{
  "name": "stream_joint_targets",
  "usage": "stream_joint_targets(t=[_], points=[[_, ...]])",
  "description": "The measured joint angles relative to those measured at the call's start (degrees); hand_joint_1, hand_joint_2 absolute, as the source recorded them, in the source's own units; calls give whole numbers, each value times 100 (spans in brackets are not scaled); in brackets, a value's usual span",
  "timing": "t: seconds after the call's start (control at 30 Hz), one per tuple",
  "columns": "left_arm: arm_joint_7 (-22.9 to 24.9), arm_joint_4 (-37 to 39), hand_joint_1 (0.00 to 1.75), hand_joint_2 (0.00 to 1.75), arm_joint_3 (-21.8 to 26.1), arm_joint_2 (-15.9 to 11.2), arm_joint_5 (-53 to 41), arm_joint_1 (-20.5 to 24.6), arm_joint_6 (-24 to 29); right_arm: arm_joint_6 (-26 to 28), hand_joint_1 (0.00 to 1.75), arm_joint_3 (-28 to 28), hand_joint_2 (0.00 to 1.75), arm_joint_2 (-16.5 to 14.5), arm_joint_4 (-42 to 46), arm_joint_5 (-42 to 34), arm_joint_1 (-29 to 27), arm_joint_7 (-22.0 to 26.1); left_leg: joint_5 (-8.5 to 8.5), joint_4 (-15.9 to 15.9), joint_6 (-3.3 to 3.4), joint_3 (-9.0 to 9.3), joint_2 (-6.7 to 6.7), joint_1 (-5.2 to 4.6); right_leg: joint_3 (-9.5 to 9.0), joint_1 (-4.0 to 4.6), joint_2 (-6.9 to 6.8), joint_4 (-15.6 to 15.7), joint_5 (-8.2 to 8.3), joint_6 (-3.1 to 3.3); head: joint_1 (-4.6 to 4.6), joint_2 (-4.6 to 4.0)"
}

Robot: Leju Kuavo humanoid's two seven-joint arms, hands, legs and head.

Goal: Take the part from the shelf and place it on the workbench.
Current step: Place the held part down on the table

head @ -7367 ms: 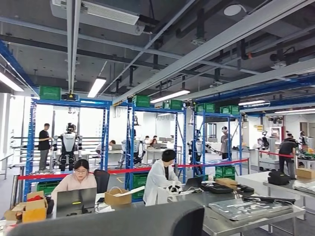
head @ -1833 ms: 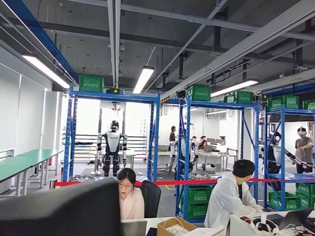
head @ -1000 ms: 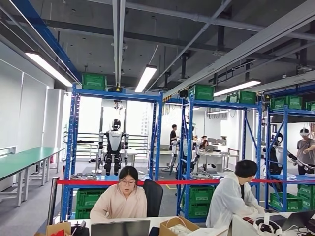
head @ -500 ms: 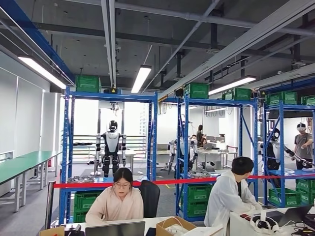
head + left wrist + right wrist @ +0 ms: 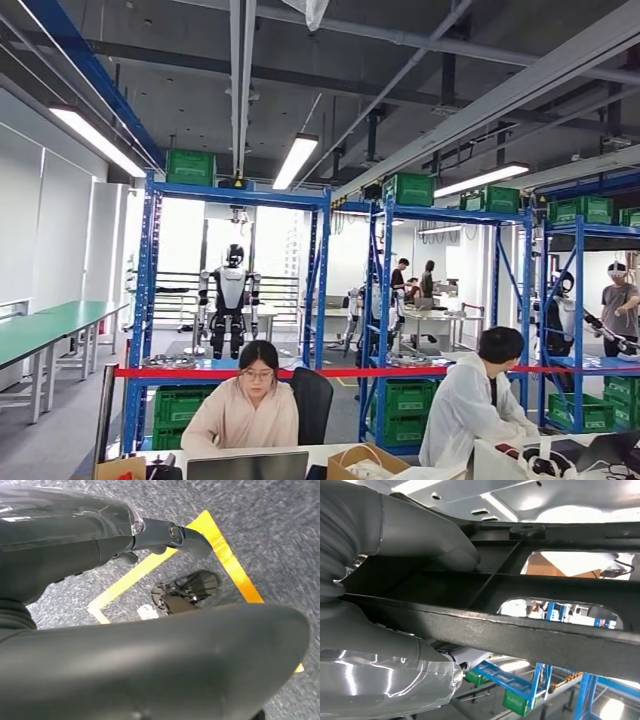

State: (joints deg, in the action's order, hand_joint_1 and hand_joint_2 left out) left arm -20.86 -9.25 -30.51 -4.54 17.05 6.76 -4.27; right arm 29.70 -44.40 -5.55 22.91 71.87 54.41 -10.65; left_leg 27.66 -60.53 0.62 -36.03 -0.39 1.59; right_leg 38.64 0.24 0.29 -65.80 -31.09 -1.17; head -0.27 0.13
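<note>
The head view now faces further left than at the earliest frame: the steel workbench with its flat panel is out of frame, and the green tables (image 5: 30, 335) along the left wall are in frame. Since half a second ago the picture sits slightly lower and to the right; this is camera movement. Behind the blue shelving (image 5: 234, 200), two standing persons (image 5: 411, 280) now appear together, where one stood before. The seated person in pink (image 5: 249, 415) shows more fully above the laptop (image 5: 247, 466).

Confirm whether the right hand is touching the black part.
Touching. In the right wrist view the right hand grips the black part, thumb above and fingers beneath its frame.
</note>
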Motion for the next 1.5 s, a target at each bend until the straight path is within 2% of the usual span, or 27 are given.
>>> stream_joint_targets(t=[0.07, 0.1, 0.13, 0.17, 0.23, 0.27, 0.3, 0.4, 0.47, 0.53, 0.6, 0.63, 0.67, 0.73, 0.77, 0.83, 0.93, 1.0, 1.07, 1.1, 1.13, 1.17, 1.23, 1.3, 1.37, 1.43, 1.5], points=[[-7, -1, 0, 0, -2, -1, -8, 13, -7, 62, 175, 23, 175, 5, -69, 16, -69, 24, 7, -1, 18, 5, 0, -7, 346, -12, -2, -744, -292, -23, -1, 0], [-8, -2, 0, 0, -3, -1, -9, 16, -7, 92, 175, 33, 175, 6, -105, 28, -107, 36, 10, -1, 23, 8, -1, -12, 451, -14, -2, -950, -326, -21, -1, 0], [-8, -2, 0, 0, -4, -1, -9, 17, -5, 117, 175, 43, 175, 6, -134, 41, -135, 48, 13, -1, 27, 14, -4, -18, 461, -14, -1, -944, -258, -8, -1, 0], [-8, -2, 0, 0, -4, 0, -10, 18, -3, 142, 131, 55, 131, 5, -152, 60, -150, 58, 15, -1, 28, 22, -8, -23, 359, -10, 0, -703, -95, 15, -1, 0], [-11, -4, 0, 87, -4, 5, -16, 27, 7, 199, 44, 86, 44, 5, -166, 96, -153, 82, 22, 2, 24, 35, -16, -32, 2, 19, 3, 69, 280, 79, -1, 0], [-10, -5, 0, 131, -4, 12, -24, 32, 20, 225, 0, 104, 0, 4, -169, 109, -150, 103, 25, 6, 14, 35, -18, -35, -144, 40, 5, 388, 396, 109, -1, 0], [-1, -5, 0, 175, -5, 18, -33, 35, 35, 243, 0, 122, 0, 3, -172, 116, -151, 134, 25, 11, -2, 31, -18, -35, -222, 60, 8, 566, 439, 128, -1, 1], [36, -6, 0, 175, -14, 28, -78, 34, 73, 262, 0, 187, 0, -6, -187, 104, -168, 238, 24, 51, -84, 36, -14, -22, -260, 68, 4, 691, 449, 174, -1, 1], [30, -6, 0, 87, -26, 30, -91, 38, 76, 264, 0, 232, 0, -23, -191, 69, -166, 307, 176, -112, -120, -27, -10, -28, -304, 41, -5, 781, 493, 225, -2, 0], [16, -6, 0, 0, -37, 30, -92, 41, 78, 267, 0, 285, 0, -44, -197, 18, -178, 390, 512, -712, -133, -291, -7, -40, -326, 34, -10, 819, 511, 251, -1, 0], [8, -6, 0, 0, -44, 30, -92, 37, 81, 267, 0, 337, 0, -51, -210, -31, -217, 471, 738, -1347, -154, -589, -7, -41, -329, 38, -13, 817, 509, 255, 0, 0], [6, -6, 0, 0, -45, 30, -93, 34, 84, 267, 0, 360, 0, -51, -216, -56, -239, 508, 704, -1423, -164, -630, -6, -39, -330, 37, -11, 814, 508, 254, 0, 0], [5, -6, 0, 0, -46, 30, -93, 35, 87, 267, 0, 384, 0, -51, -220, -79, -257, 547, 571, -1283, -173, -567, -4, -34, -333, 33, -9, 808, 504, 249, 0, 0], [8, -6, 0, 0, -48, 29, -95, 52, 96, 265, 0, 434, 0, -52, -221, -112, -273, 621, 185, -564, -185, -222, 3, -22, -328, 33, 1, 767, 479, 217, -1, 0], [13, -6, 0, 0, -49, 29, -95, 64, 99, 260, 0, 458, 0, -52, -221, -118, -273, 664, 64, -239, -177, -71, 6, -19, -309, 42, 7, 731, 463, 196, -2, 0], [27, -6, 0, 0, -50, 29, -97, 78, 103, 235, 0, 494, 0, -50, -220, -134, -278, 797, 12, 41, -141, 50, 8, -33, -266, 59, 14, 682, 451, 153, -4, 1], [33, -7, 0, 0, -50, 29, -103, 80, 93, 115, 0, 543, 0, -48, -191, -273, -299, 1218, -12, 68, -45, 50, 8, -40, -239, 38, 9, 631, 408, 90, -4, 0], [29, -8, 0, 0, -50, 24, -103, 95, 78, -57, 0, 609, 0, -45, -138, -440, -303, 1609, -28, 81, 7, 60, 11, -23, -98, 15, 2, 268, 164, 29, -4, 0], [26, -8, 0, 0, -50, 19, -111, 101, 62, -399, 0, 681, 0, -34, -50, -751, -331, 2133, -26, 81, 27, 64, 12, -26, 224, -12, -2, -480, -189, -18, -4, 0], [25, -8, 0, 0, -50, 19, -122, 100, 52, -649, 0, 725, 0, -19, 28, -997, -370, 2468, -24, 80, 30, 67, 12, -27, 368, -23, -3, -795, -290, -31, -4, 0], [23, -8, 0, 0, -50, 19, -134, 99, 44, -911, 0, 776, 0, 3, 127, -1278, -423, 2814, -23, 79, 31, 70, 10, -27, 438, -31, -3, -943, -296, -39, -4, 0], [21, -8, 0, 0, -50, 19, -145, 98, 34, -1187, 0, 844, 0, 35, 285, -1617, -481, 3169, -21, 79, 31, 75, 8, -27, 400, -36, -3, -856, -195, -38, -4, 0], [18, -8, 0, 0, -50, 19, -158, 98, 14, -1658, 0, 971, 0, 123, 708, -2307, -592, 3693, -13, 80, 20, 92, 3, -27, 63, -38, -2, -134, 184, -17, -4, 0], [13, -8, 0, 0, -50, 19, -173, 103, -2, -2197, 0, 1114, 0, 245, 1322, -3164, -756, 4116, -6, 86, -7, 98, -3, -35, -249, -9, 0, 519, 408, 21, -3, 1], [12, -8, 0, 0, -50, 19, -190, 94, -22, -2936, 0, 1283, 0, 361, 2044, -4254, -1050, 4434, -14, 111, -56, 100, -9, -30, -330, 32, 2, 684, 408, 65, -2, 2], [10, -8, 0, 0, -48, 17, -196, 77, -50, -3979, 0, 1540, 0, 409, 2898, -5750, -1478, 4634, 7, 125, -120, 105, -9, -12, -352, 39, -5, 748, 433, 132, -2, 1], [-10, -8, 0, 0, -36, 14, -171, 71, -73, -4920, 0, 1869, 0, 352, 3840, -7258, -1965, 4656, 209, -108, -149, 15, -6, -8, -383, 25, -20, 817, 465, 207, -2, 0]])
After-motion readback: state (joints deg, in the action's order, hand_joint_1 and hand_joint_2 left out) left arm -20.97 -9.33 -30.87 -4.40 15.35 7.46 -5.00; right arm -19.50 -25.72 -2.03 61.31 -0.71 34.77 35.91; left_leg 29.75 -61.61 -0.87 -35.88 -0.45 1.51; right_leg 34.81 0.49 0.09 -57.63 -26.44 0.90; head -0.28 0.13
